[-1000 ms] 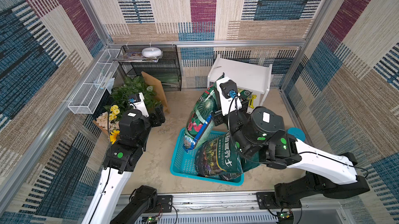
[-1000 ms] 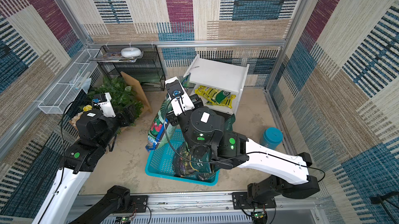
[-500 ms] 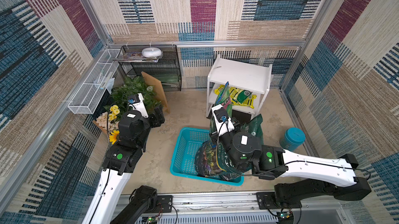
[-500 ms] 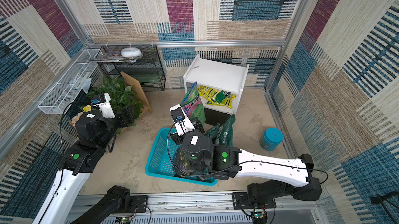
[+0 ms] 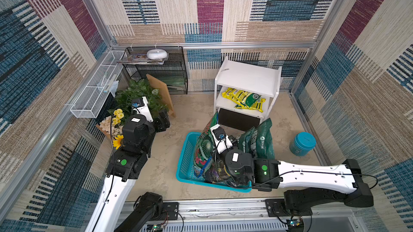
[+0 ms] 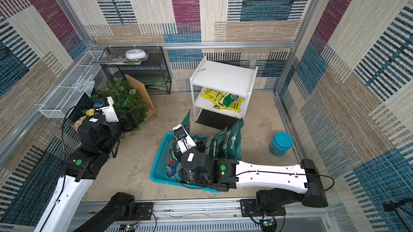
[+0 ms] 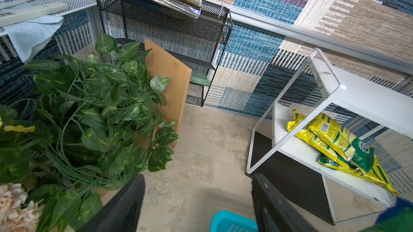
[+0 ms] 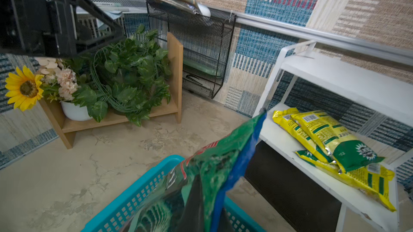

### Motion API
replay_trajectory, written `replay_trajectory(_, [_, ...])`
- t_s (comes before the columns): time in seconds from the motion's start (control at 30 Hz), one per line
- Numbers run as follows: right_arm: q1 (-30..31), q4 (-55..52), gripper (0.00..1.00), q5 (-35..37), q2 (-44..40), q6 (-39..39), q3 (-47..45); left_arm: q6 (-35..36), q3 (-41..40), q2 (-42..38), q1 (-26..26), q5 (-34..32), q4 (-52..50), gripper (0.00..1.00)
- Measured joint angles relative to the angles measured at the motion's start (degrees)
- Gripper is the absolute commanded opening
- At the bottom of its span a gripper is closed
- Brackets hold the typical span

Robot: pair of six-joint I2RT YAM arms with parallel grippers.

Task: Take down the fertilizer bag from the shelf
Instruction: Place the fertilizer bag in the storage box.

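Observation:
The white shelf [image 5: 248,76] [image 6: 223,75] stands at the back right, with yellow-and-green bags [image 5: 244,100] [image 8: 324,139] lying on its middle board. My right gripper [image 8: 207,201] is shut on a green fertilizer bag [image 5: 204,143] [image 8: 223,159] with a blue edge. It holds the bag upright, its lower part inside the teal basket [image 5: 185,152] [image 8: 134,199] in front of the shelf. Two dark green bags [image 5: 259,141] lean at the basket's right side. My left gripper [image 7: 199,186] [image 5: 164,122] is open and empty, beside the plant.
A black mesh rack [image 5: 163,70] and a white wire basket [image 5: 93,94] line the back left. A leafy plant [image 5: 138,92] and flowers sit on a wooden stand [image 8: 174,74]. A teal can [image 5: 301,143] stands on the floor at the right.
My right arm has come down and forward from beside the shelf, lowering the green bag into the teal basket. The left arm has not moved.

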Motion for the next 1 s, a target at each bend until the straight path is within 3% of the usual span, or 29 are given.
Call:
replay_trajectory(0.4, [-0.20,1.70,0.00,-1.22,0.79,11.89,-10.12,0.00,-0.04,0.02,0.11,0.00,-0.02,0.79])
replay_trajectory(0.67, [-0.02,0.70,0.00,-2.82,6.64,17.99,-8.11,0.00,-0.07,-0.07,0.11,0.00,-0.02,0.79])
replay_trajectory(1.0, [0.90,2.01,0.00,-4.37,6.67,20.41,-9.07,0.00,-0.09,-0.17,0.11,0.02,-0.02,0.79])
